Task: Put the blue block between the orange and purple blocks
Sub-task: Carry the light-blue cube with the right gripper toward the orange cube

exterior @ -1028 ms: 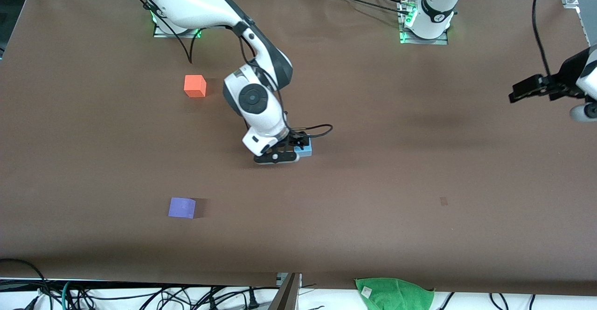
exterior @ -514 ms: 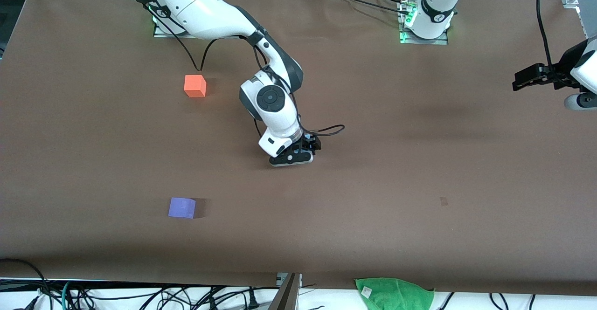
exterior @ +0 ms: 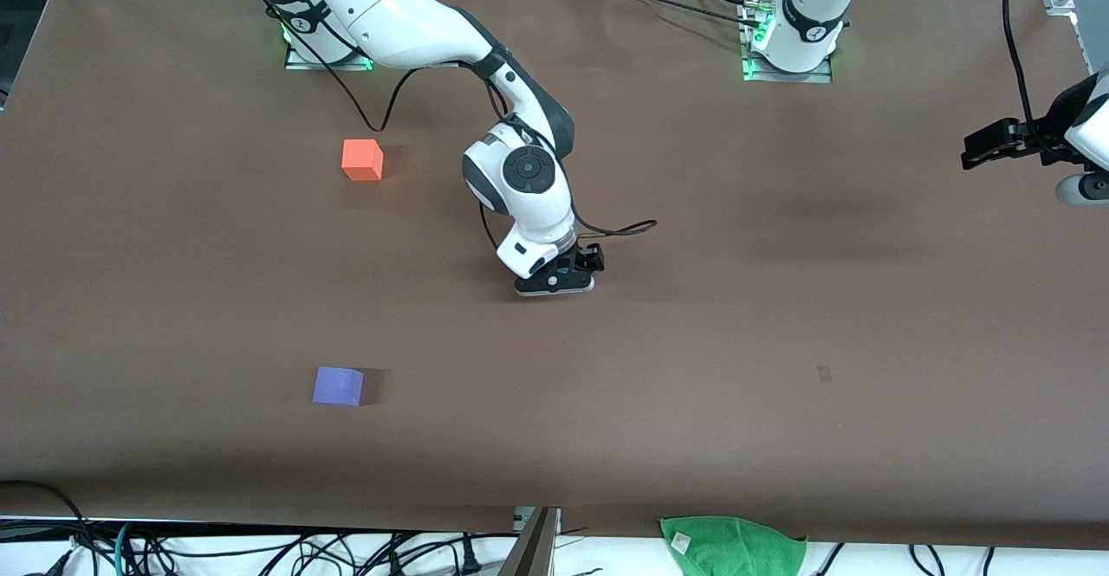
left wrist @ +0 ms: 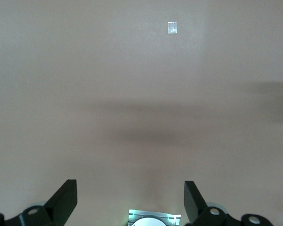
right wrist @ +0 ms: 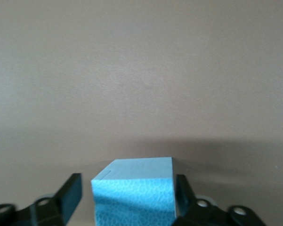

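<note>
Blue block (right wrist: 134, 190) sits between right gripper (exterior: 565, 279) fingers, one finger not yet touching; we centre, then squeeze. Orange block (exterior: 362, 159), purple block (exterior: 338, 385) well apart from it. Left gripper (left wrist: 130, 202) spread, waiting.

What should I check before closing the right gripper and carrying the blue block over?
1. Blue block sits between the right gripper fingers: ok.
2. Grip closed on the block: not ok, a gap shows beside one finger.
3. Block centred in the jaws: not ok, it sits against one finger.
4. Orange block and purple block apart, bare table between them: ok.
5. Left gripper waits open over the left arm's end of the table: ok.
</note>
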`<state>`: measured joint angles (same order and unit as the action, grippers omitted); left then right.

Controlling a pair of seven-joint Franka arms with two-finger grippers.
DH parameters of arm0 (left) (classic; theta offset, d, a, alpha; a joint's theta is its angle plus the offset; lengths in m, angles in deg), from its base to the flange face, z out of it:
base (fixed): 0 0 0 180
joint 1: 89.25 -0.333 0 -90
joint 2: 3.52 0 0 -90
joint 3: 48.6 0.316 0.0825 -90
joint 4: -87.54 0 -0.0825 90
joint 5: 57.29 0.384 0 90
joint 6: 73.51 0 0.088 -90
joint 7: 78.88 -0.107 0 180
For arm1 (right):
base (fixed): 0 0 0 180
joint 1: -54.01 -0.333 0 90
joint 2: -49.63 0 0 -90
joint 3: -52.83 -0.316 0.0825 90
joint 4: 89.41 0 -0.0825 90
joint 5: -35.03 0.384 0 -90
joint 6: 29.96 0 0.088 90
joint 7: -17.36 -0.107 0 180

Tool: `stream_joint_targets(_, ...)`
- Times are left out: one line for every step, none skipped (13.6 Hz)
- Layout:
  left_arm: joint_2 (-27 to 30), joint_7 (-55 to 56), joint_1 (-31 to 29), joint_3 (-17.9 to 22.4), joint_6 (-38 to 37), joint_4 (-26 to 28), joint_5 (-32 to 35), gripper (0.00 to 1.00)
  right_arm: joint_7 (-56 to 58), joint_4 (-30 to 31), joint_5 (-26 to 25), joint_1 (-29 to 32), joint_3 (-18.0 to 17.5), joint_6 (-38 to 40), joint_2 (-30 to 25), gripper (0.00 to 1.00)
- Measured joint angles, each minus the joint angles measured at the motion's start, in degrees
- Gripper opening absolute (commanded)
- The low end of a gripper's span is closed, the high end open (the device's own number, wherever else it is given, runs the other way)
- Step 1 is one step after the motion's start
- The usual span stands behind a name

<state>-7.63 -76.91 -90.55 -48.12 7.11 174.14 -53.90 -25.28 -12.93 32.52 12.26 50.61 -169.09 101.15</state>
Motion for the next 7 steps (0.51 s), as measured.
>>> stream_joint_targets(0.00, 0.00, 0.00, 0.00, 0.00, 0.00, 0.00, 1.00, 0.00, 0.22, -0.23, -0.01, 0.16, 0.02, 0.07, 0.35)
stream_joint_targets(0.00, 0.00, 0.00, 0.00, 0.00, 0.00, 0.00, 1.00, 0.00, 0.25, -0.44, 0.00, 0.37, 0.01, 0.00, 0.24)
stream_joint_targets(0.00, 0.00, 0.00, -0.03, 0.01, 0.00, 0.00, 1.00, 0.05, 0.23, -0.58, 0.03, 0.70, 0.03, -0.04, 0.22)
stream_joint_targets(-0.01, 0.00, 0.01, -0.11, 0.02, 0.00, 0.00, 1.00, 0.20, 0.14, -0.62, 0.25, 1.09, 0.36, -0.11, 0.22)
stream_joint_targets(-0.01, 0.00, 0.02, -0.24, 0.05, 0.00, 0.00, 1.00, 0.84, -0.14, -0.62, 0.90, 1.53, 1.65, -0.43, 0.22)
stream_joint_targets(-0.01, 0.00, 0.02, -0.33, 0.06, 0.00, 0.00, 1.00, 2.51, -0.37, -0.62, 2.19, 1.79, 3.94, -1.31, 0.22)
stream_joint_targets(-0.01, 0.00, 0.00, -0.31, 0.07, 0.00, 0.00, 1.00, 5.38, -0.56, -0.46, 4.12, 1.82, 7.03, -2.69, 0.22)
